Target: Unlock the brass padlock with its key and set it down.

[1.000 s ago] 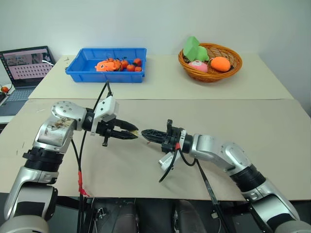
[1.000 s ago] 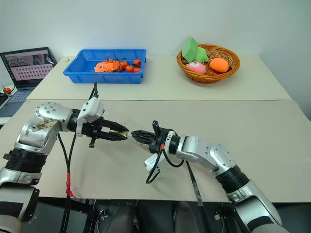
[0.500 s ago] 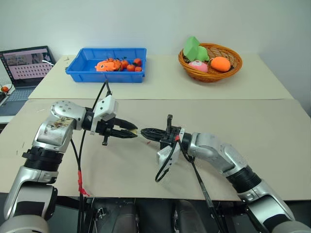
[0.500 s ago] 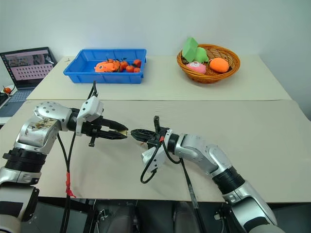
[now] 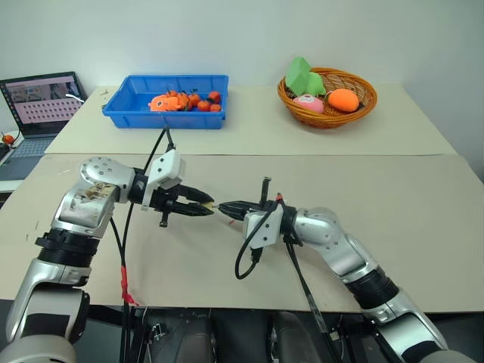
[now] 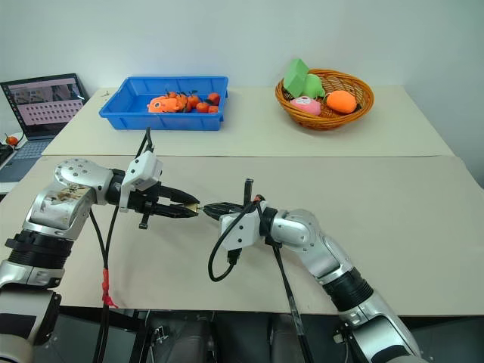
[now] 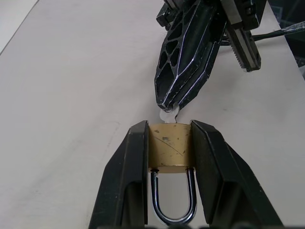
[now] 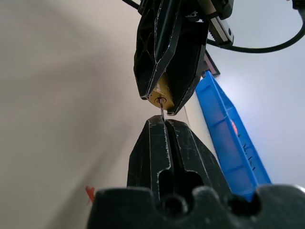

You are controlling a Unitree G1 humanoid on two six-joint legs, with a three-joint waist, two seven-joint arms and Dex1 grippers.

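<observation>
- Brass padlock (image 7: 170,145) is clamped between the two black fingers of the left gripper (image 7: 169,143), held in the air above the table, its silver shackle (image 7: 171,200) pointing back toward the wrist and its flat base facing outward.
- Key (image 8: 162,112) is seated in the keyhole on that base; only a thin sliver of metal is seen between lock and fingertips in the right wrist view, and a small pale tab is seen at the same spot in the left wrist view.
- Key is pinched by the right gripper (image 5: 229,206), whose fingers are pressed tight together with no gap between them.
- Tip to tip, the two grippers are met over the front part of the table (image 5: 423,197), the left gripper (image 5: 198,205) reaching in from the left, the right from the right.
- Black cables (image 5: 246,261) are looped below the right wrist, and another is draped down from the left arm with a red tag (image 5: 125,287) on it.
- Farther back, a blue tray (image 5: 144,113) is seen with small orange and red toys (image 5: 181,100) inside.
- Woven basket (image 5: 363,106) is placed at the far right, holding a green shape (image 5: 301,76), a pink item (image 5: 308,103) and an orange one (image 5: 343,99).
- Laptop (image 5: 41,102) is seen open at the far left, just beside the table.
</observation>
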